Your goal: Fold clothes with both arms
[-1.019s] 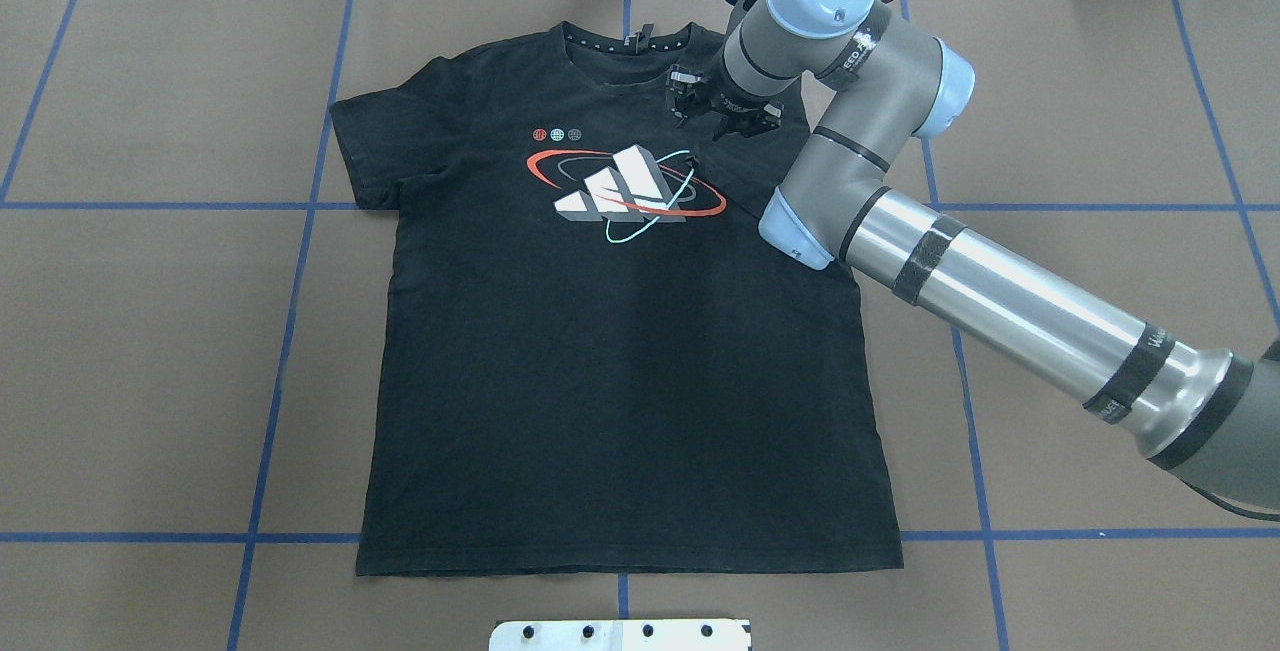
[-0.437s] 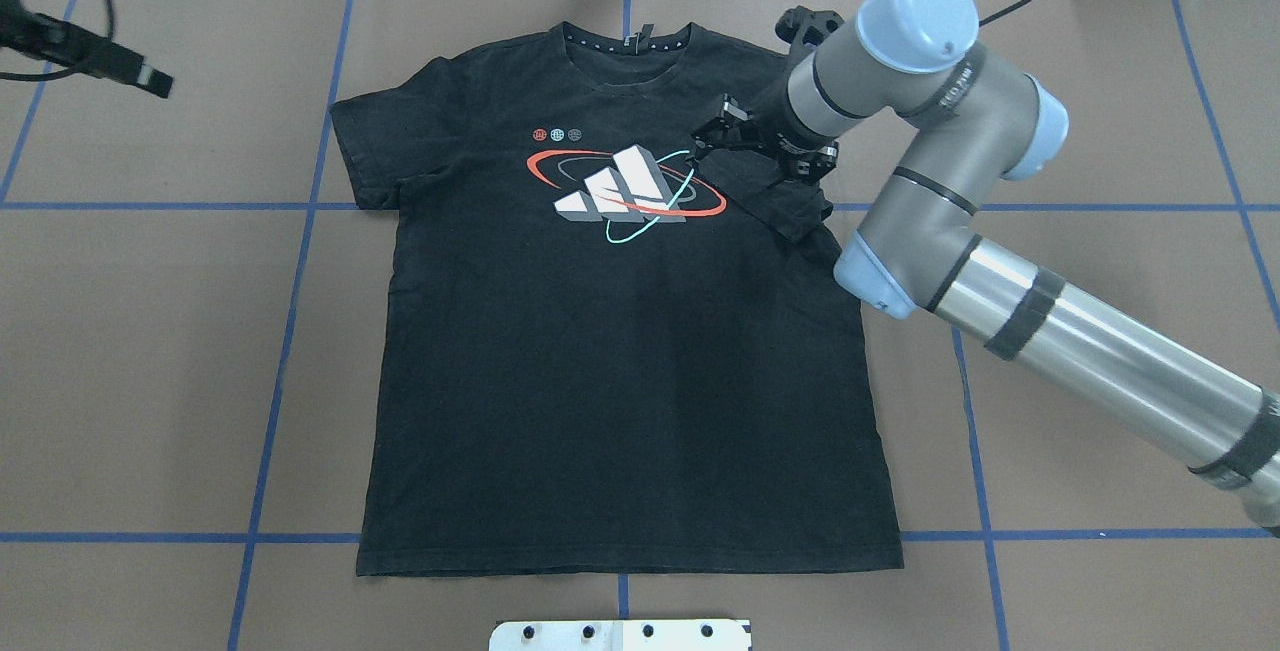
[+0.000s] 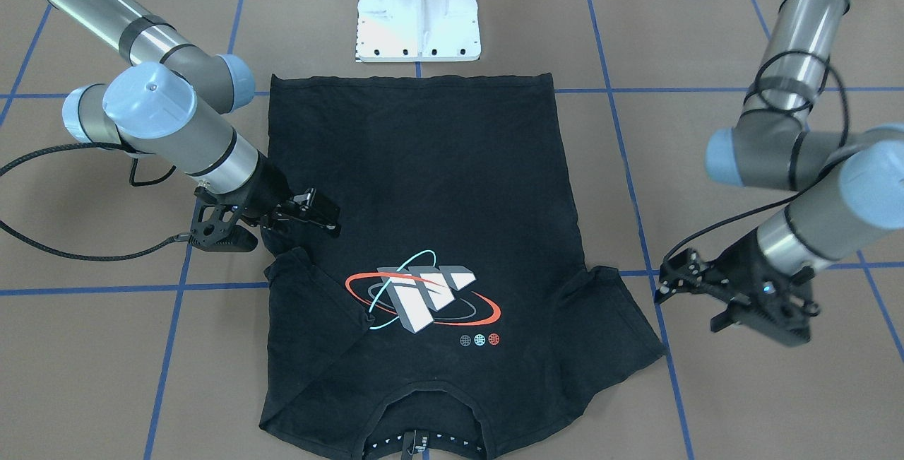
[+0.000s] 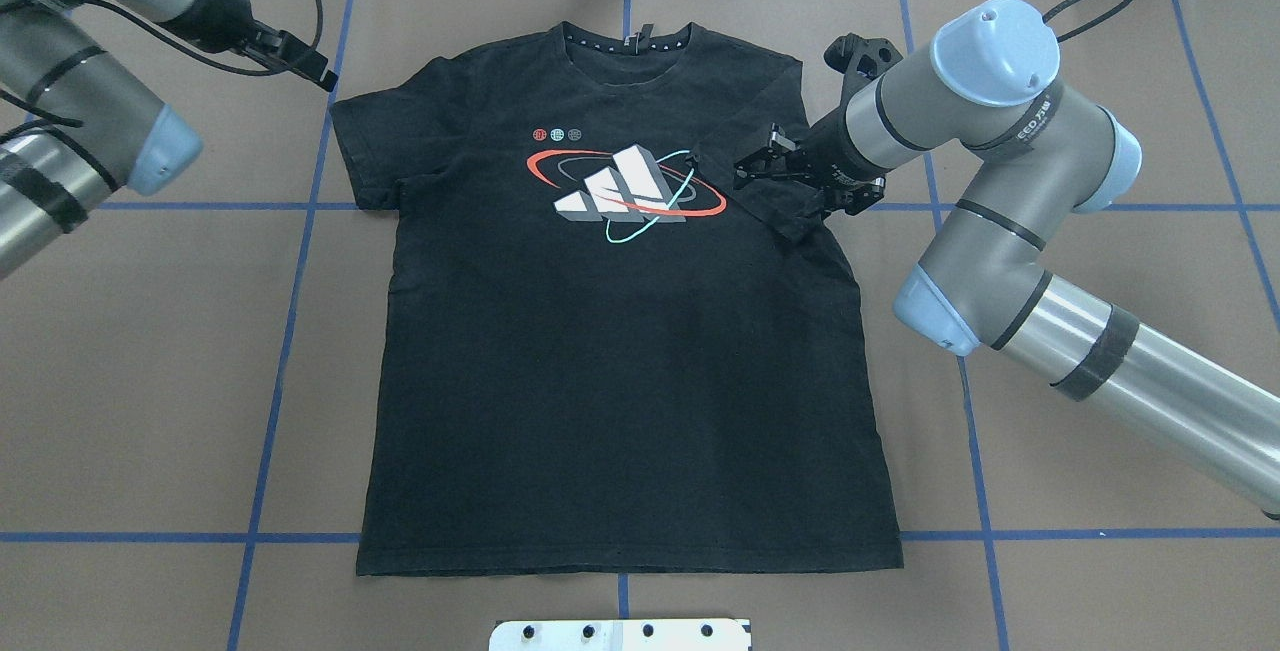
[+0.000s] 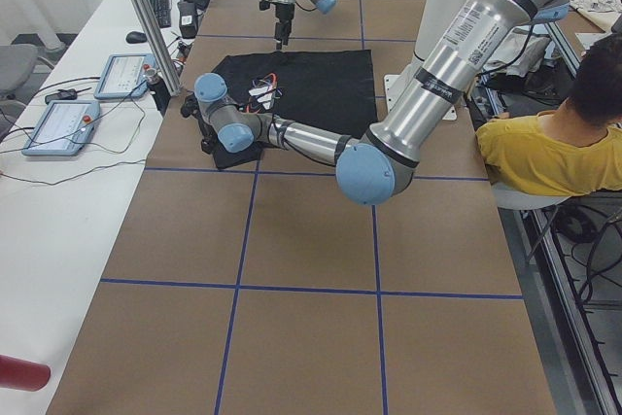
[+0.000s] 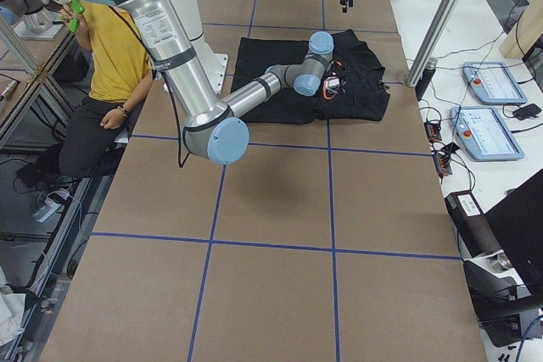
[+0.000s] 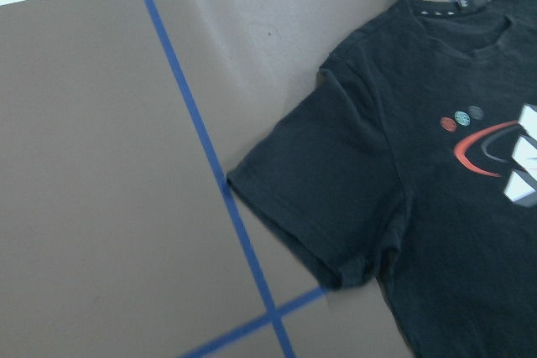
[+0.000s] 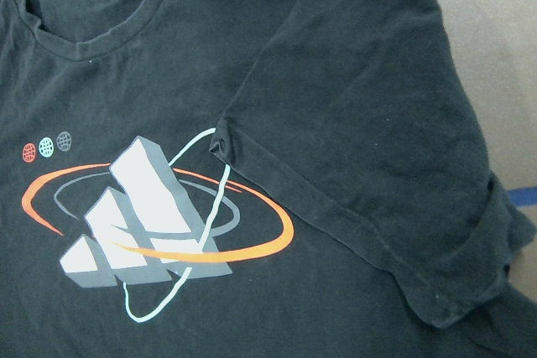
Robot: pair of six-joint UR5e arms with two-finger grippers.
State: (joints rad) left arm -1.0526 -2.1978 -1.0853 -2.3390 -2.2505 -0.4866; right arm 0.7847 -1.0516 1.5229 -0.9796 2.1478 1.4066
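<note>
The clothes are one black T-shirt [image 4: 620,381] with an orbit graphic, lying flat and face up on the brown table. The sleeve [image 4: 760,203] on my right side is folded inward onto the chest, and the right wrist view shows its hem crossing the graphic's edge. My right gripper [image 4: 752,159] hovers open over that folded sleeve, holding nothing. The other sleeve [image 4: 365,151] lies spread out flat. My left gripper [image 4: 325,79] hangs just outside that sleeve's shoulder edge, apart from the cloth, with its fingers wide open and empty. In the front-facing view it [image 3: 660,289] sits beside the sleeve tip [image 3: 635,333].
The white pedestal base [image 3: 418,15] stands just past the shirt's hem. Blue tape lines [image 4: 290,331] grid the brown paper. A seated person in a yellow shirt [image 5: 544,153] is beside the table. Tablets [image 5: 58,123] lie on a side bench.
My right gripper has drawn back rightward from near the collar to over the folded sleeve. My left arm has come in from the upper left towards the flat sleeve. The shirt has not moved.
</note>
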